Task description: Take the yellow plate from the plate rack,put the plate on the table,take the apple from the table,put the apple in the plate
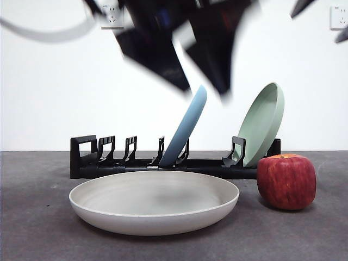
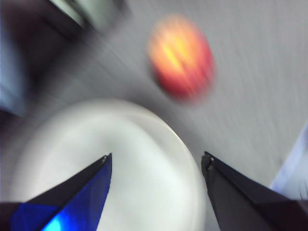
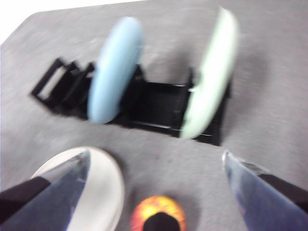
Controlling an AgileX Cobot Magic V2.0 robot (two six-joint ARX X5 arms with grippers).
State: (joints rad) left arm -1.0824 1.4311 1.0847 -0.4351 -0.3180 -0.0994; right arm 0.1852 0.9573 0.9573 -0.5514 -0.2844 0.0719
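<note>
**Cream plate set flat on the table, apple beside it, both grippers spread and empty**

In the front view, a wide, shallow, cream-coloured round plate (image 1: 154, 202) is seen lying flat on the dark grey, matte table (image 1: 38, 217), just in front of a long, low black plate rack (image 1: 130, 162) with upright dividers and a boxy loop handle at one end. Nothing is held in the cream plate. A deep red apple with a yellowish-orange top (image 1: 286, 181) is placed on the table just beside the plate, apart from its rim. Two plates are leaned upright in the rack: a light blue one (image 1: 186, 126) near the middle and a pale green one (image 1: 263, 123) at the end nearer the apple. Blurred black arm parts are shown high above the rack, against a white wall with a socket (image 1: 112, 16).

The wrist views show the jaws. In the left wrist view, much blurred, the left gripper (image 2: 156, 161) is seen above the cream plate, its jaws wide apart and nothing between them. In the right wrist view, the right gripper (image 3: 156, 161) is seen spread wide above the apple, gripping nothing, with the rack and its two plates beyond.
</note>
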